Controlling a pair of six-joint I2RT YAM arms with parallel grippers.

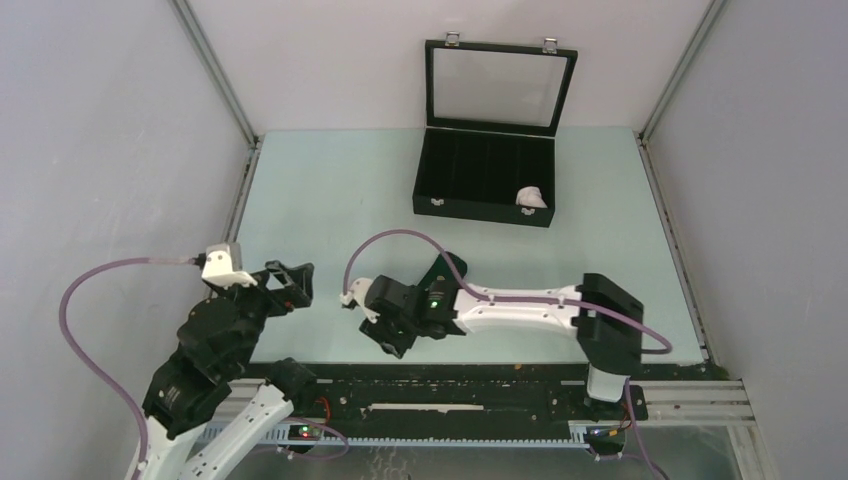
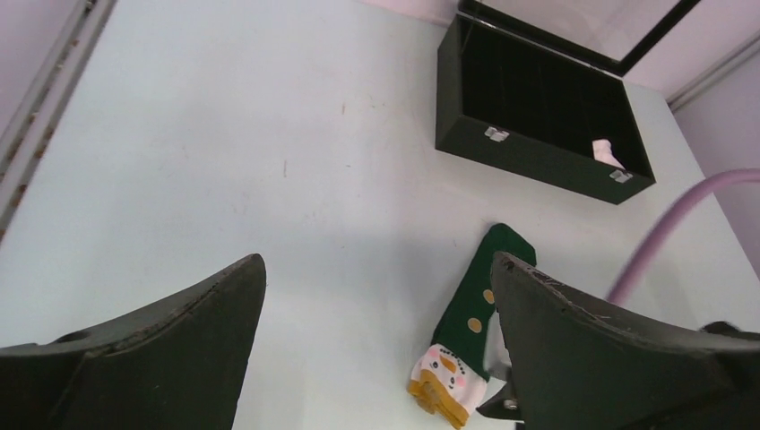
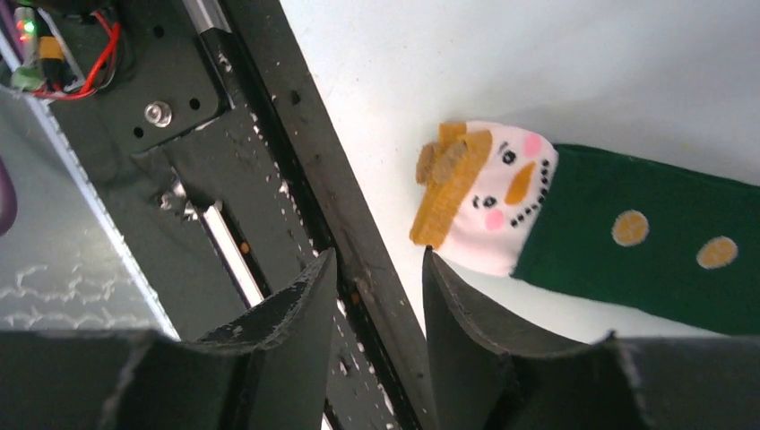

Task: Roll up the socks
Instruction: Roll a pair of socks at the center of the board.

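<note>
The right gripper's [image 3: 376, 260] fingers stand narrowly apart with nothing between them. They are poised over the black rail [image 3: 296, 134] at the table's [image 1: 330, 200] near edge, just beside the snowman-faced end of the green sock [image 3: 645, 242], likely lining up to pinch that end and start the roll. The sock lies flat on the table. The left gripper [image 2: 378, 269] gapes wide and empty nearby, probably ready to steady the fabric. Farther back, an open black box [image 1: 480, 208] holds a white bundle [image 1: 532, 196], perhaps the other sock.
</note>
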